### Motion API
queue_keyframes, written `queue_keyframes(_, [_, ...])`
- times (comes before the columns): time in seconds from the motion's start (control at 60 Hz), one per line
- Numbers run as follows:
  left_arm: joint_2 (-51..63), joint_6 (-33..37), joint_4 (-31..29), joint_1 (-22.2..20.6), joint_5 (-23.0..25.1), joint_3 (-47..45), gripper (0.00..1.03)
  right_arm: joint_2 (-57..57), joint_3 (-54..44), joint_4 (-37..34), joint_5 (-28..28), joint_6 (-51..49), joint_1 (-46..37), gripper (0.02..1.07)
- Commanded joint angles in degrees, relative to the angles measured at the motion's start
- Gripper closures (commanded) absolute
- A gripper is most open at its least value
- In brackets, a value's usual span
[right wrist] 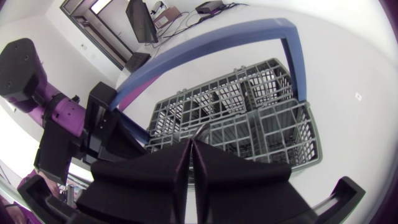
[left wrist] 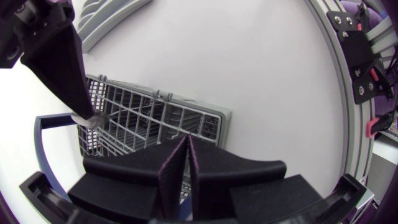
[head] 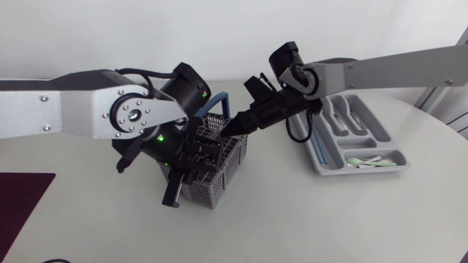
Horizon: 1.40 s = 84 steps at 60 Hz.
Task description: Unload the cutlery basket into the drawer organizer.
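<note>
Pinching a utensil (right wrist: 200,130), the right fingers (right wrist: 155,171) hang over the cutlery basket (right wrist: 273,127).

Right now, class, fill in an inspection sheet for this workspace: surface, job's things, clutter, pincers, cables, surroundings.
Surface: white round table.
Job's things: grey cutlery basket with a blue handle, mid-table; drawer organizer apart from it on the right arm's side, holding pale green spoons and other cutlery.
Clutter: dark mat at the table's edge on the left arm's side.
Pincers: left pincer nearly shut over the basket's top grid; right pincer above the basket, shut on a slim utensil.
Cables: black cable looped under the right arm.
Surroundings: doorway and a monitor.
</note>
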Motion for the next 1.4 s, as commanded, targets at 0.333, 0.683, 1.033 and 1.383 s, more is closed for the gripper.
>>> queue_keyframes(0.333, [0.5,-0.3,-0.6,0.2,0.3,-1.1,0.86,-11.3,-4.3,2.0,-7.9,3.4,-4.6,1.02])
queue_keyframes(0.683, [-1.8,-1.4,-0.6,-0.1,0.4,0.8,0.86,-26.3,-10.7,5.7,-9.2,7.4,-9.7,1.02])
queue_keyframes(1.033, [-6.5,-6.0,-0.5,-2.4,0.4,4.1,0.86,-35.3,-21.6,-1.7,-2.6,-6.1,-25.6,1.02])
queue_keyframes(1.383, [-11.5,-9.6,0.0,-2.9,0.4,4.1,0.86,-30.2,-27.4,-5.8,3.5,-33.2,-46.6,1.02])
